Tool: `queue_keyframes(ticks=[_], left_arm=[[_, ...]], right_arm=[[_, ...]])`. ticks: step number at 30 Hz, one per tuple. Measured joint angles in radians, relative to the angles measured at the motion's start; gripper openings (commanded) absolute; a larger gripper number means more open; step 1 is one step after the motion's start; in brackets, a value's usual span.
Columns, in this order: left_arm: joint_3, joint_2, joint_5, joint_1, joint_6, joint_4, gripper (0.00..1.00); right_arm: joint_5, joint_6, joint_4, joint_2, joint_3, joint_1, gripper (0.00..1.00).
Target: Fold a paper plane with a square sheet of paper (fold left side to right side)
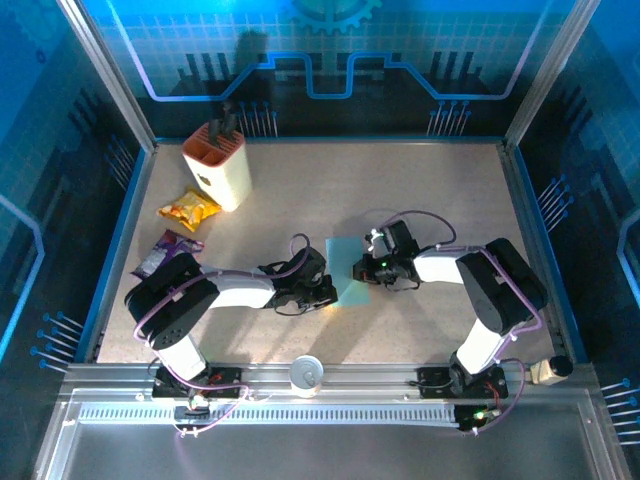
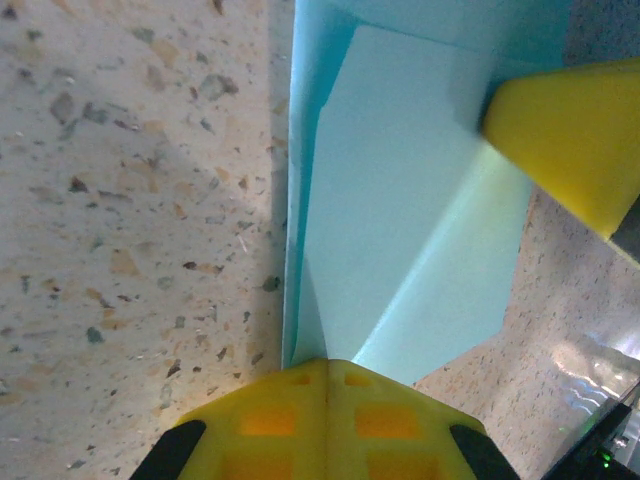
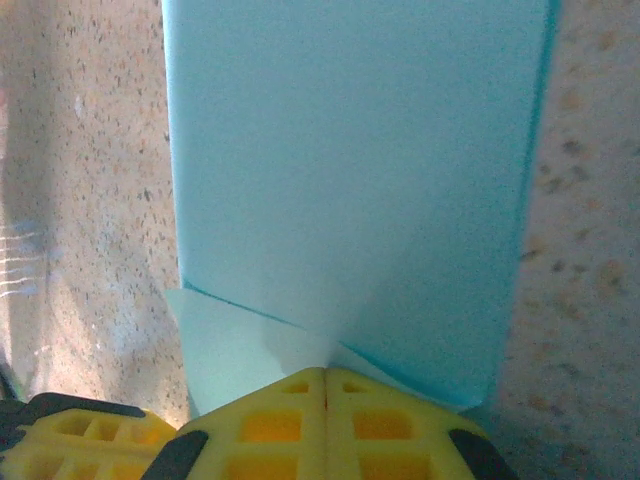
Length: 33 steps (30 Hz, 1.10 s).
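Paper: the light-blue sheet of paper [image 1: 342, 265] lies flat near the middle of the table [image 1: 430, 190], a little toward the near edge, between the two arms. It is partly folded. The left wrist view shows a raised flap [image 2: 400, 230] over a lower layer, with a crease running down its left side. The right wrist view shows slanted fold lines meeting at the near end of the sheet [image 3: 350, 170]. Left gripper [image 1: 328, 293]: jaws closed together with the paper's edge between them, tips [image 2: 327, 372] resting at the sheet's near-left corner. Right gripper [image 1: 360, 268]: jaws likewise closed on the paper's flap, tips [image 3: 327, 375] pressing down on the sheet where the folds meet; one of its yellow fingers [image 2: 570, 140] sits on the flap in the left wrist view. Cream knife block [image 1: 217, 165] stands toward the far-left corner. Yellow snack packet [image 1: 188, 208] lies just beside the block, and the purple snack packet [image 1: 165, 250] lies nearer along the left edge. All three are well apart from the sheet.
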State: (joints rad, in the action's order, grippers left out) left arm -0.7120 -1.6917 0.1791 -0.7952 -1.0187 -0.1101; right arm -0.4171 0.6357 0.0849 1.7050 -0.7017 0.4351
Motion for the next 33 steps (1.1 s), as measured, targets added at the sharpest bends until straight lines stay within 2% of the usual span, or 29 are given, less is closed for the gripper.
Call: queue_keyframes(ticks=[8, 15, 22, 28, 33], left_arm=[[-0.001, -0.001, 0.0, 0.0, 0.0, 0.001, 0.0], [-0.001, 0.0, 0.0, 0.0, 0.006, 0.0, 0.0], [-0.008, 0.002, -0.002, 0.0, 0.024, 0.011, 0.0], [-0.022, 0.002, -0.007, -0.001, 0.034, 0.043, 0.0], [-0.027, 0.002, -0.007, -0.001, 0.042, 0.053, 0.0]], right_arm=[[-0.052, -0.016, 0.005, 0.023, -0.012, -0.067, 0.0], [0.003, -0.038, -0.029, -0.007, -0.034, -0.124, 0.0], [-0.023, -0.018, -0.014, -0.11, -0.011, -0.092, 0.0], [-0.056, 0.019, 0.006, -0.071, 0.01, -0.006, 0.0], [-0.043, 0.023, -0.003, -0.008, 0.005, 0.015, 0.0]])
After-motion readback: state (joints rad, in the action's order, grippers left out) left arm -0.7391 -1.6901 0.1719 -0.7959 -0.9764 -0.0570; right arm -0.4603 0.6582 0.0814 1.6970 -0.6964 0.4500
